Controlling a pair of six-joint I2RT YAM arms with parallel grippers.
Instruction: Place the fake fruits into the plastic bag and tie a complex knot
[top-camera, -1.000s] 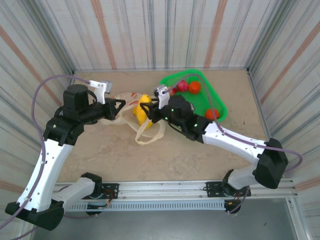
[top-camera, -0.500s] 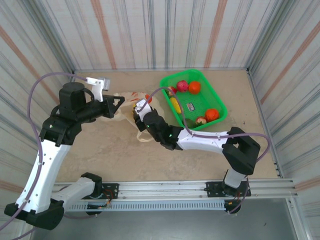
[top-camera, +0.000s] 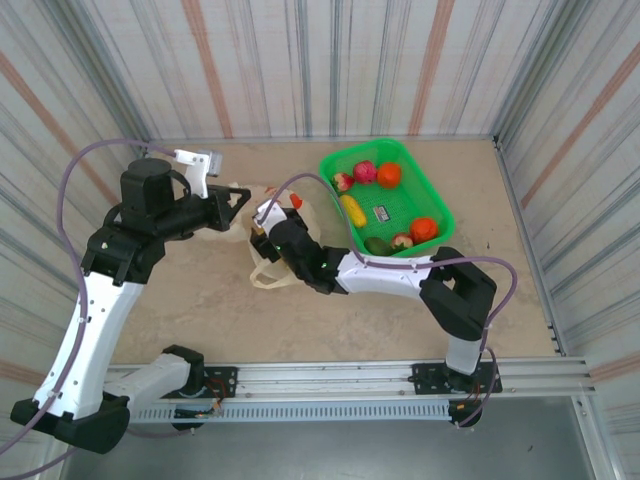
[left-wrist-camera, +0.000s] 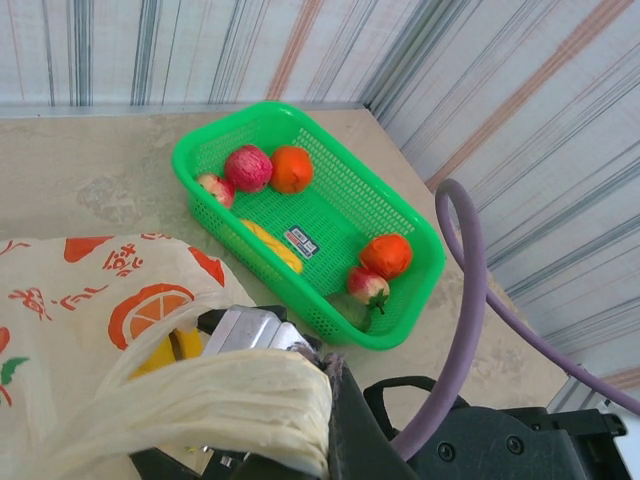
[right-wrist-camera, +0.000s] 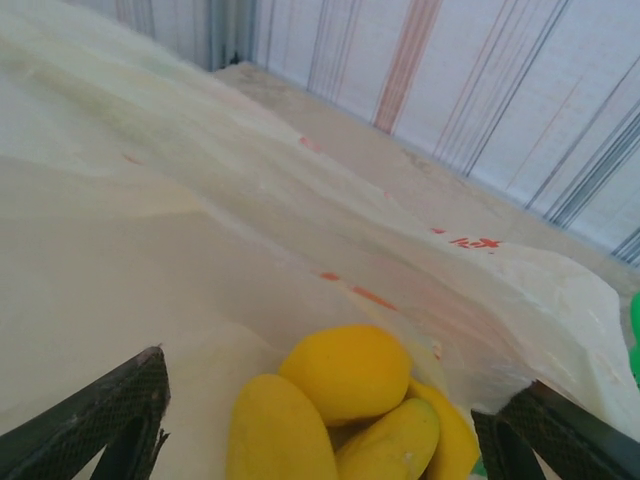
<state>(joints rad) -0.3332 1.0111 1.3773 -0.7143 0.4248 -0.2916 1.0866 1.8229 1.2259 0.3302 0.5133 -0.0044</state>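
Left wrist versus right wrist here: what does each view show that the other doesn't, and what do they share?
Left wrist, not right wrist: the inside of the green plastic mesh basket, holding round red and orange fake fruits. Right wrist, not left wrist: the open right gripper flanking bare yellow fake bananas. Both: the translucent cream plastic bag and the striped wall.

Left gripper (top-camera: 241, 203) closed, right gripper (right-wrist-camera: 320, 428) wide.
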